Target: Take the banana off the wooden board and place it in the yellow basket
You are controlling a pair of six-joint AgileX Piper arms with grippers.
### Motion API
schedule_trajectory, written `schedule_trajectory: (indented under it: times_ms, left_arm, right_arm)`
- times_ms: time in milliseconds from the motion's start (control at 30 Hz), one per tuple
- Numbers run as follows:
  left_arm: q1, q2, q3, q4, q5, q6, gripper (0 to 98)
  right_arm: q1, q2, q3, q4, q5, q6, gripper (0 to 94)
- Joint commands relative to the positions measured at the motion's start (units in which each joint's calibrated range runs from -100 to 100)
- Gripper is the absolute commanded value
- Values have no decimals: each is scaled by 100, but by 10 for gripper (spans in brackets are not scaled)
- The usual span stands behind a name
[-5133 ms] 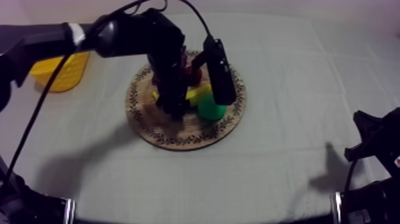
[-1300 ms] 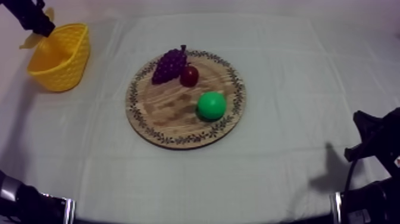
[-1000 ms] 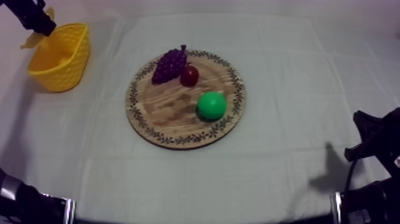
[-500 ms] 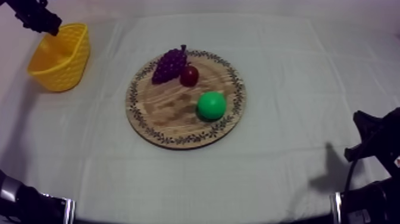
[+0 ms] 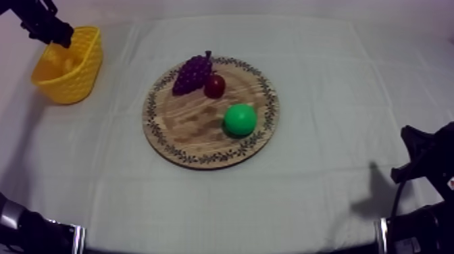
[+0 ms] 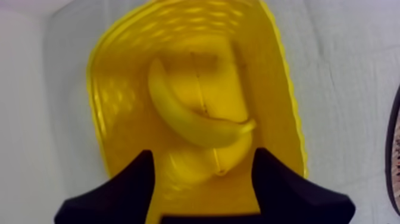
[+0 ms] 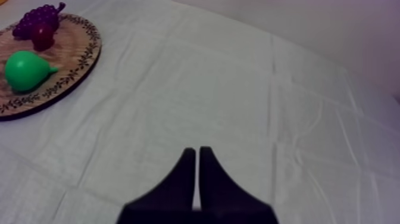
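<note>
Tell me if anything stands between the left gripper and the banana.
Nothing visible does. The curved yellow toy banana lies inside the yellow perforated basket, and the left gripper hangs right above it, jaws apart with nothing between them. The banana is already where it has to go.

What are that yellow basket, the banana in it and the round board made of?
The yellow basket looks like moulded plastic: glossy, with a regular pattern of small openings in its walls. The banana seems smooth plastic too, evenly yellow with a soft sheen. The round board appears matt wood, showing grain and a dark leafy rim pattern.
</note>
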Motion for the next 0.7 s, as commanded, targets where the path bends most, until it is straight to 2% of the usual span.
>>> schedule_trajectory:
  times_ms: [0, 233, 667]
  left_arm:
    - [0, -12, 32, -6, -12, 11, 604]
    - [0, -118, 202, -11, -148, 31, 573]
    - [-9, -584, 615, 26, -611, 114, 340]
  right_arm:
    - [-2, -1, 4, 0, -1, 1, 4]
    - [-2, -1, 4, 0, -1, 1, 4]
    - [-2, -1, 4, 0, -1, 1, 4]
